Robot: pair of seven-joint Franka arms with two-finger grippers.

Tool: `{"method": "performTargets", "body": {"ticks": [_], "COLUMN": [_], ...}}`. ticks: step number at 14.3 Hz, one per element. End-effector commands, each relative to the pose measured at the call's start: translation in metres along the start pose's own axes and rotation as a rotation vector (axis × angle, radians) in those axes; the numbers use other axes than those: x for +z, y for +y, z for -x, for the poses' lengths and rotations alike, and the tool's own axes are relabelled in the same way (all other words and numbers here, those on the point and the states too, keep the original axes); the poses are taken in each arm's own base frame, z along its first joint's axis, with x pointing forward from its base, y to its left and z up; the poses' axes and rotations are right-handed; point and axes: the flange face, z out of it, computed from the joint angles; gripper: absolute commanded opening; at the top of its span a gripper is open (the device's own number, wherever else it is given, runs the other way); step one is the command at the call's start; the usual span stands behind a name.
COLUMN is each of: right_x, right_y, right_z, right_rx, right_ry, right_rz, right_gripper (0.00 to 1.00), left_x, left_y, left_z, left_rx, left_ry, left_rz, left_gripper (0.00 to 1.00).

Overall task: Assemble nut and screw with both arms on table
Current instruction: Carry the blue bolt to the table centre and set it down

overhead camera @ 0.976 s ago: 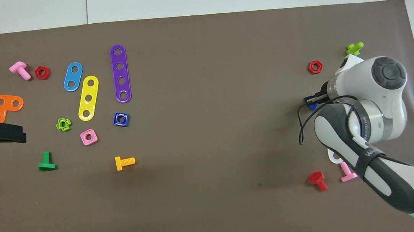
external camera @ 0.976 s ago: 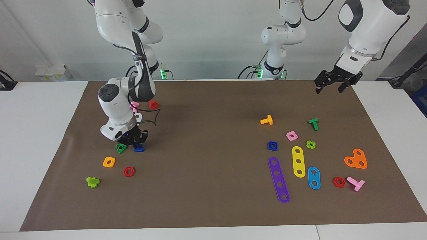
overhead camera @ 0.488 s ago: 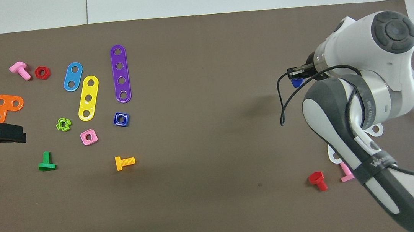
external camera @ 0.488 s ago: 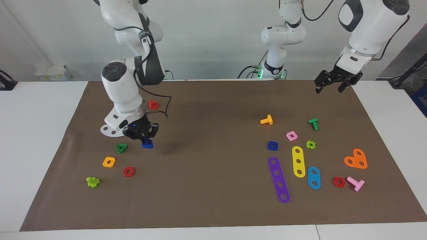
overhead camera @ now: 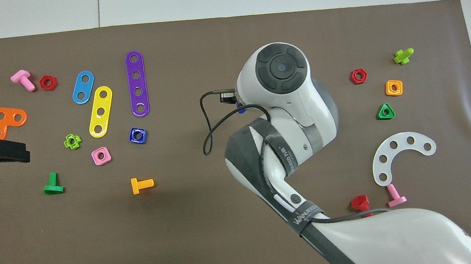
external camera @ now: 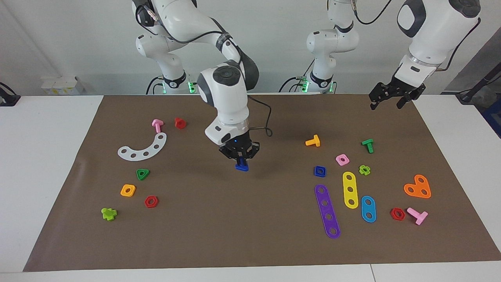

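The right tool (external camera: pixel 241 156) hangs over the middle of the brown rectangular mat (external camera: pixel 250 243) that covers the white surface (external camera: pixel 43 156). Its fingers are clenched on the small dark-blue plastic screw (external camera: pixel 242 166). The screw is held clear of the mat. Its long axis is vertical: the shaft points up into the fingertips and the flat wide head faces down toward the mat. In the overhead view the right arm's wrist covers the screw almost entirely; only a blue sliver (overhead camera: pixel 240 108) shows beside the tool.

The small dark-blue square plastic nut (external camera: pixel 319 171) lies flat on the mat toward the left arm's end of the surface, with its round centre hole facing up. It sits just beside the end of the purple four-hole plastic strip (external camera: pixel 327 211) that is nearer to the robots, and near the pink square plastic nut (external camera: pixel 342 159).

The left tool (external camera: pixel 393 95) waits in the air over the mat's edge at the left arm's end, fingers released and holding nothing.
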Motion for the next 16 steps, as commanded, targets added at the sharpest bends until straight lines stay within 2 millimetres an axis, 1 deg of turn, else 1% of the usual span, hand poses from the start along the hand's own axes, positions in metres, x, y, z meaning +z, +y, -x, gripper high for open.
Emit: {"method": "performTargets", "body": {"ticks": [1,2,6,9,11,12,13,14,15,16], "right_x": [0.027,0.036,0.068,0.085,0.098,0.102,0.105,0.104,0.098,0.086], "right_y": [-0.032,-0.039,-0.04,-0.038,-0.031,-0.03,-0.029,-0.031,-0.034,-0.035], "right_z": [0.007,0.013,0.03,0.042,0.051,0.054,0.055,0.055,0.052,0.046], "right_rx": [0.016,0.027,-0.018,-0.037,-0.051,-0.053,-0.049,-0.05,-0.053,-0.051], "right_ry": [0.048,0.062,0.053,0.046,0.045,0.047,0.052,0.058,0.068,0.081], "right_rz": [0.034,0.022,0.041,0.053,0.063,0.063,0.061,0.056,0.058,0.052], "right_gripper": [0.0,0.0,0.0,0.0,0.0,0.0,0.05,0.63,1.0,1.0], "left_x": [-0.001,-0.001,-0.001,-0.001,-0.001,-0.001,-0.001,-0.001,-0.001,-0.001], "left_y": [-0.002,-0.002,-0.002,-0.002,-0.002,-0.002,-0.002,-0.002,-0.002,-0.002], "left_z": [0.009,0.009,0.009,0.009,0.009,0.009,0.009,0.009,0.009,0.009], "left_rx": [-0.011,-0.011,-0.011,-0.011,-0.011,-0.011,-0.011,-0.011,-0.011,-0.011], "left_ry": [0.013,0.012,0.012,0.012,0.013,0.012,0.013,0.013,0.012,0.012], "left_rz": [0.003,0.003,0.003,0.003,0.003,0.003,0.003,0.003,0.003,0.003], "left_gripper": [1.0,1.0,1.0,1.0,1.0,1.0,1.0,1.0,1.0,1.0]}}
